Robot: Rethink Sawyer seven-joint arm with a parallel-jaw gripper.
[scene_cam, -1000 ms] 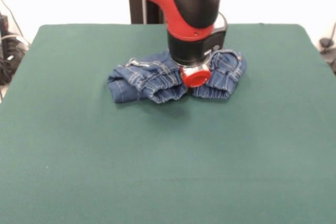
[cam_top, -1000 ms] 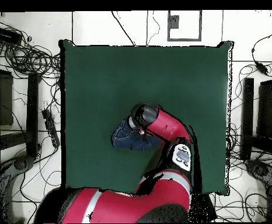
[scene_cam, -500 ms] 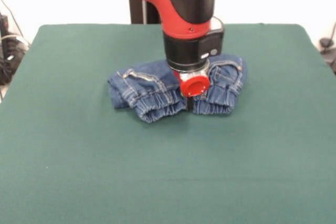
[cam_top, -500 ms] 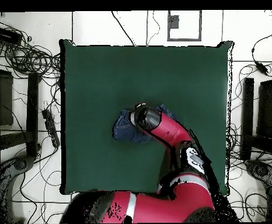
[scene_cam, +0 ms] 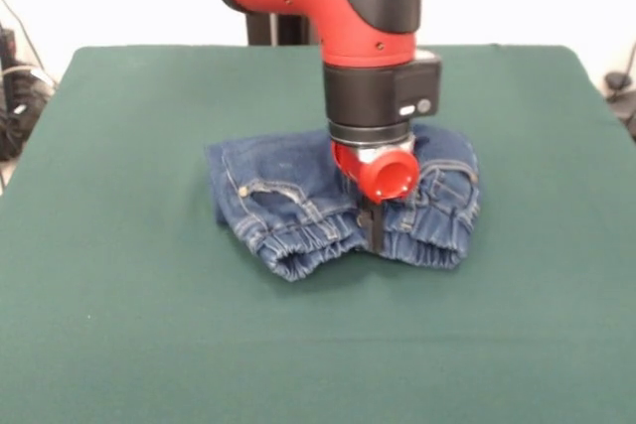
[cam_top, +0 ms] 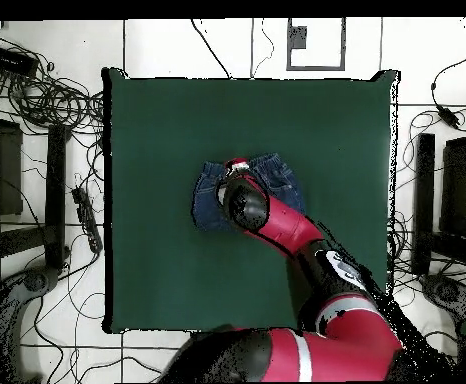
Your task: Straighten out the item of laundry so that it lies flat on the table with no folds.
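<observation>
Jeans (scene_cam: 298,201) right there near the middle of the table (scene_cam: 149,325), bunched and folded over, lying directly under the gripper (scene_cam: 371,230). The front view gives the detail: gathered elastic hem rolled toward the camera on both sides of the tool, light stitching along a pocket seam to the left of it, a thicker rumpled lobe of denim to the right of it. The bundle stretches crossways, its long axis running left to right past the tool, with the gathered edge facing the camera side. Which end is waist and which is leg, I cannot tell from here.

The overhead view tells the same story. There the jeans (cam_top: 217,190) show as a squat blue patch, partly covered by the arm's wrist, with cloth peeking out on either side of it. Their spread across the table (cam_top: 157,120) still runs side to side, and plenty of green cloth surrounds them on every side. From above the gripper itself is hidden under the red and black wrist, so only the front view shows it.

And there it is, a dark tip coming down below a round red cap, pressed into the crease between the two lobes of denim, touching the fabric at its front edge. Whether it has pinched cloth or stands apart, I cannot tell; the denim and the red cap hide too much.
</observation>
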